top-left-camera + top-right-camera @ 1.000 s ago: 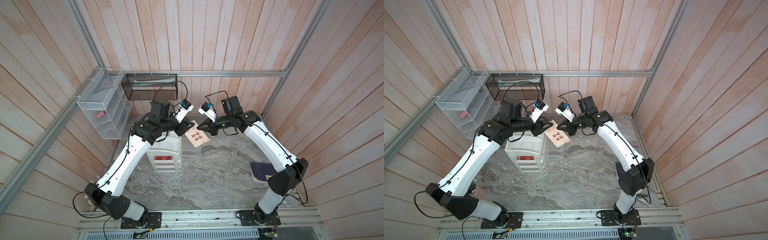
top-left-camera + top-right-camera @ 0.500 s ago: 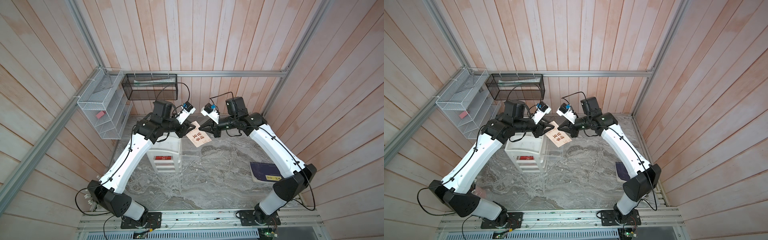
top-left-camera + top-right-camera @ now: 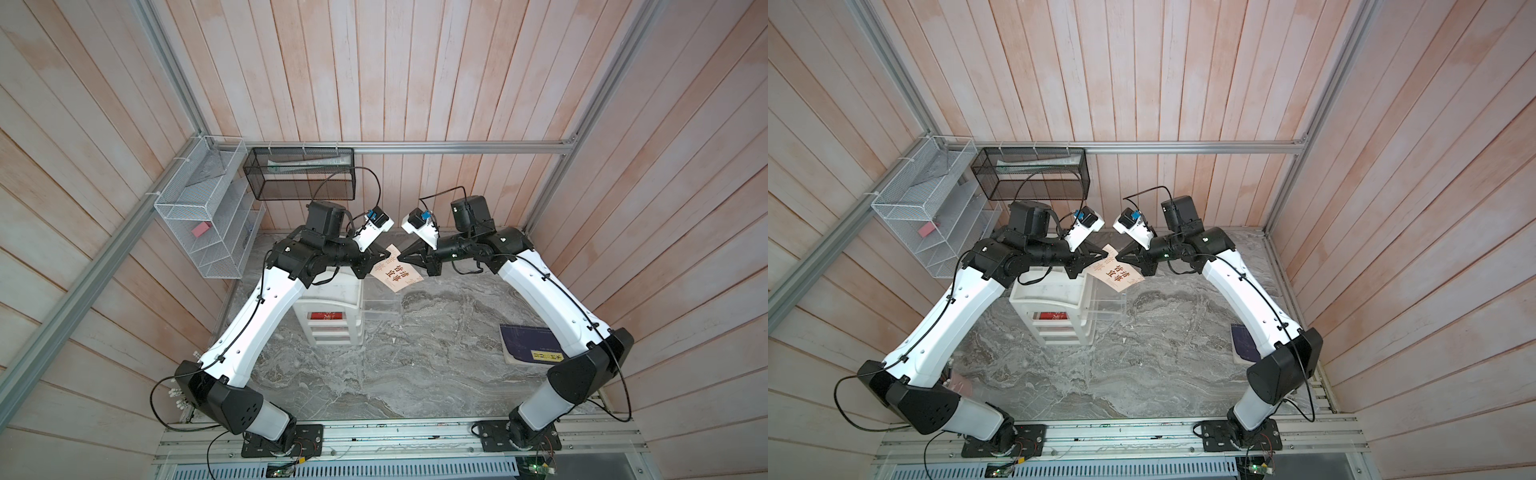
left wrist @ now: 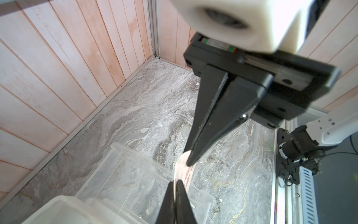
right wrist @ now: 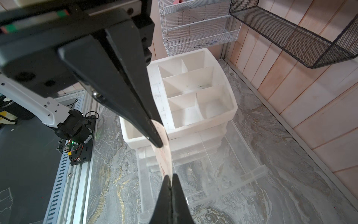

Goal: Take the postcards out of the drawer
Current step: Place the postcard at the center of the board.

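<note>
Overhead stereo looks down; wrists close.

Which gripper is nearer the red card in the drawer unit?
Left. The left gripper, shut on the cream card, is above a corner of the white drawer unit holding the red card. The right gripper clamps the cream card's other edge, farther out over the clear drawer.

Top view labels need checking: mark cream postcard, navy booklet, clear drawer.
cream postcard (image 3: 397, 274): in a top view, printed face.
navy booklet (image 3: 523, 343): in a top view, dark cover.
clear drawer (image 3: 382, 308): in a top view, bare bottom.
</note>
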You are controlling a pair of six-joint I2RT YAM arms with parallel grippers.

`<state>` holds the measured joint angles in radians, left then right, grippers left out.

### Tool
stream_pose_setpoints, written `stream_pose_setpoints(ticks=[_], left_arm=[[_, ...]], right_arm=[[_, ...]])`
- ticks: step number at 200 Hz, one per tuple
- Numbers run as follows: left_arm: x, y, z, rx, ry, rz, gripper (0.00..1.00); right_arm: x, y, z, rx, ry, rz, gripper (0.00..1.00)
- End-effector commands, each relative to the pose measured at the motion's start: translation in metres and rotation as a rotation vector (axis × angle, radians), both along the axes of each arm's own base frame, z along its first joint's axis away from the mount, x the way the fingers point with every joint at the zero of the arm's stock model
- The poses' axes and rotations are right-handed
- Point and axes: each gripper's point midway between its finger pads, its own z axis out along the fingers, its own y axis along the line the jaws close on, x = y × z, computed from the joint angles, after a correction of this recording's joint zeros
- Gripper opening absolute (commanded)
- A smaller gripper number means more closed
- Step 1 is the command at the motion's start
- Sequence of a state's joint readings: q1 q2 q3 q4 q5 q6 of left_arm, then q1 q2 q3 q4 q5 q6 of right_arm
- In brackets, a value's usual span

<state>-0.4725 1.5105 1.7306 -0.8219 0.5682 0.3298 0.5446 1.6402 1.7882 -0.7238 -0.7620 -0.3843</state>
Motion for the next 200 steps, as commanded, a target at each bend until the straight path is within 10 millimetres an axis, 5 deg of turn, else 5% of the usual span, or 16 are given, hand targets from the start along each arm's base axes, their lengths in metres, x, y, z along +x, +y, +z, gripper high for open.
stream_pose_setpoints(ticks=[1,37,83,139,200], left_arm=[[-0.008,-0.002,0.009,-0.017,-0.015,-0.028,0.00],[-0.004,0.001,0.012,-0.034,-0.045,0.011,0.00],[0.008,0.010,0.024,-0.102,-0.047,0.141,0.00],[0.028,0.031,0.048,-0.212,-0.024,0.315,0.00],[0.023,0.023,0.075,-0.419,0.044,0.270,0.00]], right_arm=[[-0.006,0.000,0.013,0.032,-0.022,-0.001,0.00],[0.006,-0.007,0.015,0.051,-0.014,-0.060,0.00],[0.039,-0.042,0.030,0.184,0.056,-0.223,0.24],[0.062,-0.079,0.030,0.339,0.138,-0.389,0.35],[0.051,-0.077,0.012,0.554,0.276,-0.327,0.52]])
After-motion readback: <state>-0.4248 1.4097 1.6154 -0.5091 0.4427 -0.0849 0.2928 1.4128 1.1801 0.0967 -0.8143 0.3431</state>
